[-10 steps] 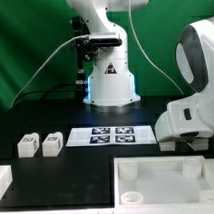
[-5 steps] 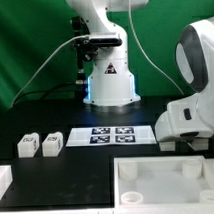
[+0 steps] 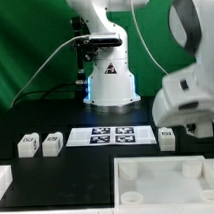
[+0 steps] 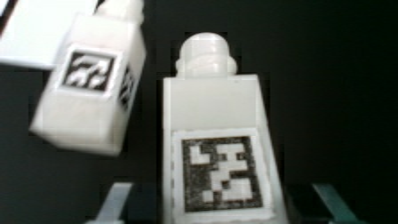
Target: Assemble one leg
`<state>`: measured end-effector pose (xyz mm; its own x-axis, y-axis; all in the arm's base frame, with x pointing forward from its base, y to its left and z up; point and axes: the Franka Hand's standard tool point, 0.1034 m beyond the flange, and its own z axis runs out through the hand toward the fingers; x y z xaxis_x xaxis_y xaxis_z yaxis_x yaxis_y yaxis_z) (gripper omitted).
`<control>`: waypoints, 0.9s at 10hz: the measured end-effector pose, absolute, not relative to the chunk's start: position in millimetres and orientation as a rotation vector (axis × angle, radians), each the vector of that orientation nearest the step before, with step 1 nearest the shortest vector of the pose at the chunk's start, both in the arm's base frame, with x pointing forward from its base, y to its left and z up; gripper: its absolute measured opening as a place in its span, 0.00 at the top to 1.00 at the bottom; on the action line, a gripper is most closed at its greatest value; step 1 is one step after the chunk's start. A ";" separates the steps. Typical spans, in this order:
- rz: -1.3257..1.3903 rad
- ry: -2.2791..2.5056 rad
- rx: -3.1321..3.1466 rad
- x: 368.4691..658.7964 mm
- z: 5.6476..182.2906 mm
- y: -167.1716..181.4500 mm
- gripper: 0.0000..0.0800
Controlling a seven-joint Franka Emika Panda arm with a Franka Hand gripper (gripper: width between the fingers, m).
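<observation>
In the wrist view a white leg (image 4: 217, 140) with a black-and-white tag and a rounded peg at its far end lies between my gripper's (image 4: 224, 205) fingers (image 4: 121, 200). The gripper is shut on its sides. A second leg (image 4: 89, 85) lies tilted close beside it. In the exterior view the held leg (image 3: 166, 139) shows just under the white hand of my gripper (image 3: 168, 132), farther to the exterior view's right than the second leg at the marker board's end. Two more legs (image 3: 28, 147) (image 3: 51, 145) stand side by side on the exterior view's left.
The marker board (image 3: 113, 135) lies flat in the middle of the black table. A large white rimmed tray-like part (image 3: 163, 183) fills the front on the exterior view's right. Another white part's corner (image 3: 3, 180) shows at the front on the exterior view's left. The arm's base (image 3: 109, 80) stands behind.
The arm has risen. The leg at the marker board's end, partly hidden before, now shows more. The two legs on the left have not moved.
</observation>
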<state>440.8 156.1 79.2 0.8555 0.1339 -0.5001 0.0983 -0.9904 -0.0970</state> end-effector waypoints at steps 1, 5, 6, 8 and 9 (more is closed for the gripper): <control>0.660 -0.183 -2.994 449.6 100.9 147.0 0.63; 0.034 -0.173 -3.048 463.0 109.5 141.6 0.63; -0.073 -0.173 -3.042 462.1 107.4 141.4 0.63; -0.304 -0.293 -3.027 500.2 130.2 116.1 0.63; -0.541 -0.300 -3.004 530.7 151.5 100.9 0.63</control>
